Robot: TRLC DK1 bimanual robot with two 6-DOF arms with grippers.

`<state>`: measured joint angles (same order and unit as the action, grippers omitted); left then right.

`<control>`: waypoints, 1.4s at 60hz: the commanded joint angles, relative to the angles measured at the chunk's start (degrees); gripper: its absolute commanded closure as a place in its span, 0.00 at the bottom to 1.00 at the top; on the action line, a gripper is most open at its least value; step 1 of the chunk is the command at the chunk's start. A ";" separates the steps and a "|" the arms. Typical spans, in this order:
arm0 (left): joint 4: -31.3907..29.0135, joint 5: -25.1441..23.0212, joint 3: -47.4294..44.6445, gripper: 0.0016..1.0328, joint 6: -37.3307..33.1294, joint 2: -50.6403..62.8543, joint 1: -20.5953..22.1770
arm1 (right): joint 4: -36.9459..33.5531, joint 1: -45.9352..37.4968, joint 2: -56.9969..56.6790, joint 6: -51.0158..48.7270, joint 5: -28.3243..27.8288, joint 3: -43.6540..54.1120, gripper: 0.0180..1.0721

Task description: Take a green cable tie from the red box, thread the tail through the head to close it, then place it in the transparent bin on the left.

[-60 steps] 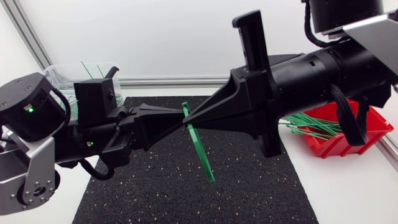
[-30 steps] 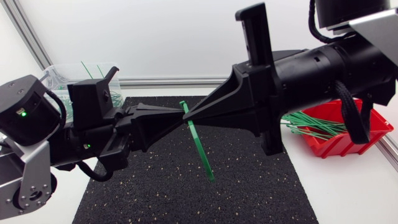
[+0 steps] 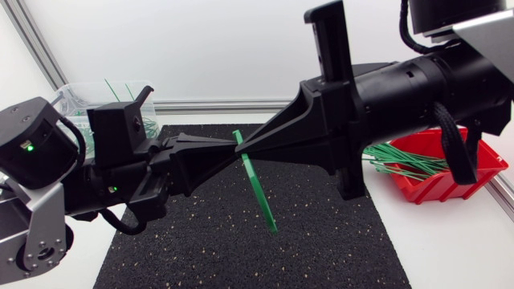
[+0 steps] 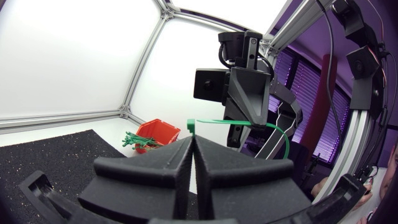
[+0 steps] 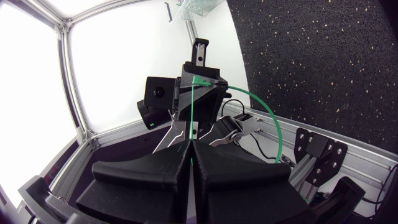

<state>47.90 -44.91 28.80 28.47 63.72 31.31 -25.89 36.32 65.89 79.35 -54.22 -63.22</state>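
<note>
Threading step seemingly underway: left hand [image 3: 234,148] closed, pinching green cable tie [image 3: 259,189] near head; right hand [image 3: 242,149] closed on strap, tips meeting. Tie hanging below both hands. Next: pushing tail through head, needing fine alignment.

Curved green cable tie [image 3: 259,193], aloft

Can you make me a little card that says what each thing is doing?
left gripper: shut on the cable tie, above the black mat
right gripper: shut on the same tie, tip to tip with the left
cable tie: green, tail hanging down
red box: on the right, more green ties inside
transparent bin: far left, off the mat
</note>
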 commanded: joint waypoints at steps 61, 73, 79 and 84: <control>1.58 -0.09 -0.67 0.97 -0.34 -1.85 -0.37 | 2.16 1.39 0.73 2.04 1.31 1.79 0.95; 1.58 -0.09 -0.76 0.97 -0.34 -1.85 -0.46 | 2.07 1.30 0.38 2.04 1.66 1.87 0.95; 1.58 -0.09 -0.76 0.97 -0.34 -1.85 -0.55 | 2.07 1.21 -0.06 2.04 1.83 1.87 0.95; 1.58 -0.09 -0.76 0.97 -0.34 -1.85 -0.64 | 2.07 1.21 -0.41 2.04 2.01 1.96 0.95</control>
<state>48.12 -44.91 28.82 28.47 62.76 31.20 -24.16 37.45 66.00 79.55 -52.49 -62.50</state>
